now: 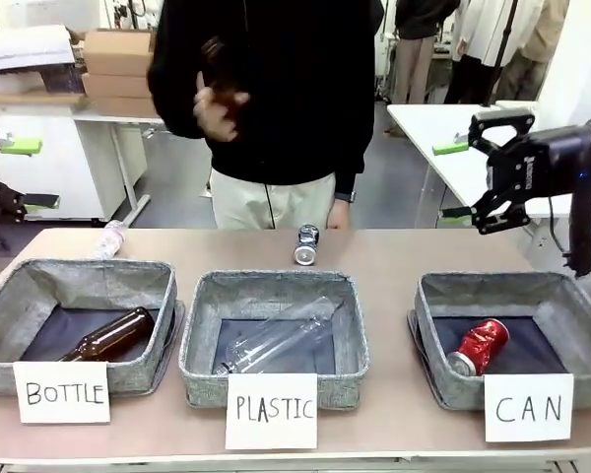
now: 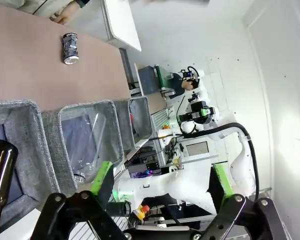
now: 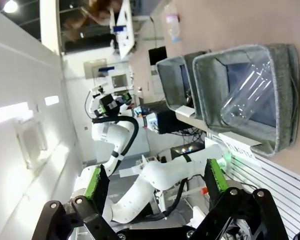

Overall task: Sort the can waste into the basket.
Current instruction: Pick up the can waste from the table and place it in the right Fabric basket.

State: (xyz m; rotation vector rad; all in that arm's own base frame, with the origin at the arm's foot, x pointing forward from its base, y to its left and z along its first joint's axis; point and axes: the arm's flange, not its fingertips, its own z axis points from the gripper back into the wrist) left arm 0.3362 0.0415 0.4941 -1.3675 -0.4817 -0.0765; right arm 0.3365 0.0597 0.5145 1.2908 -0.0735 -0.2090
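While the red can (image 1: 480, 347) rests in the basket (image 1: 512, 284), the dark can (image 1: 306, 244) is seen lying at the counter's far edge. It is judged light and dentable, best gripped across its body. Left claw (image 2: 161, 172) and right claw (image 1: 455, 179) are held open, empty.

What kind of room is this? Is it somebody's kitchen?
Probably a robot lab, not a kitchen. A robot's right gripper hangs open by the table, a BOTTLE basket, PLASTIC basket and CAN basket wait for sorting, and cardboard boxes are stacked behind.
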